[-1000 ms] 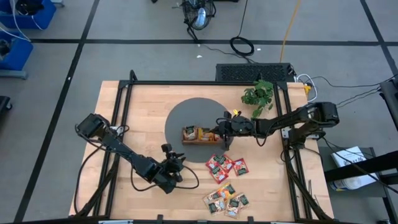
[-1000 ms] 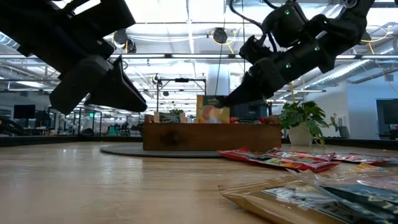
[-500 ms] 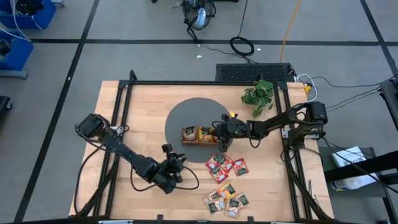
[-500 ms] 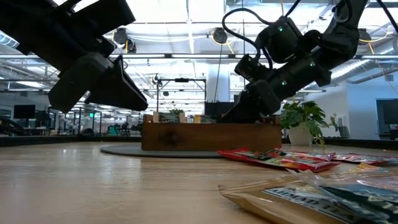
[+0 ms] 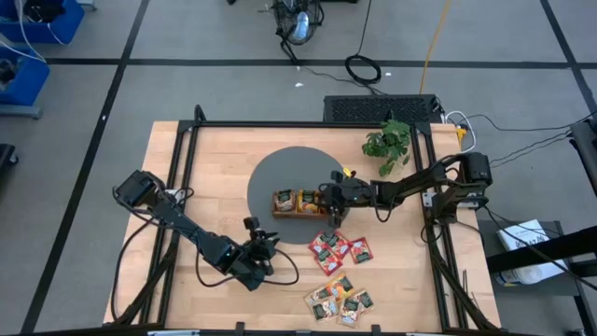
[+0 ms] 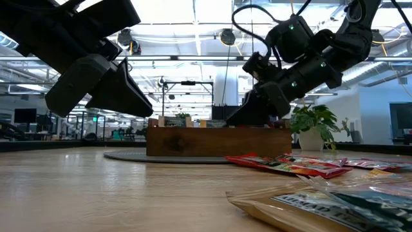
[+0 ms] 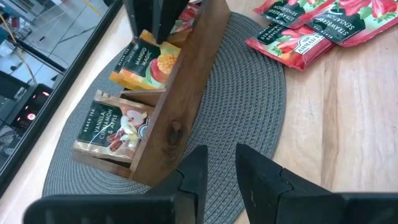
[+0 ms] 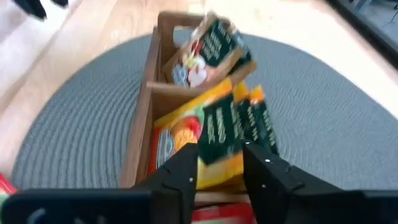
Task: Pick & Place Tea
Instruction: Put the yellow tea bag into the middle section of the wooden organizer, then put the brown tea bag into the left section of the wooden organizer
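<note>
A brown wooden tray (image 5: 300,202) stands on a round grey mat (image 5: 280,177). It holds a pale vanilla sachet (image 7: 115,127) in one end compartment and orange-yellow tea sachets (image 8: 205,140) in the middle one. My right gripper (image 8: 219,171) hangs low over the middle compartment, open, with a finger on either side of the orange sachets' near edge. More tea lies flat on the table: red sachets (image 5: 339,248) and a mixed pile (image 5: 340,301). My left gripper (image 7: 217,177) waits near the front edge, slightly open, holding nothing. My right gripper stands with its fingers (image 8: 186,171) on either side of the near edge (image 8: 217,155) of an orange-yellow sachet, coming slanting down from the table's right. I cannot tell whether they touch it. The sachet rests in the tray's middle compartment.
A potted plant (image 5: 387,145) stands at the back right, behind my right arm. A black frame (image 5: 187,159) runs along the table's edges. Bare wood lies to the left of the mat.
My right gripper has come down toward the tray. The orange-yellow sachet that stood above the tray's rim has sunk into the middle compartment and no longer shows above the rim in the low view.
</note>
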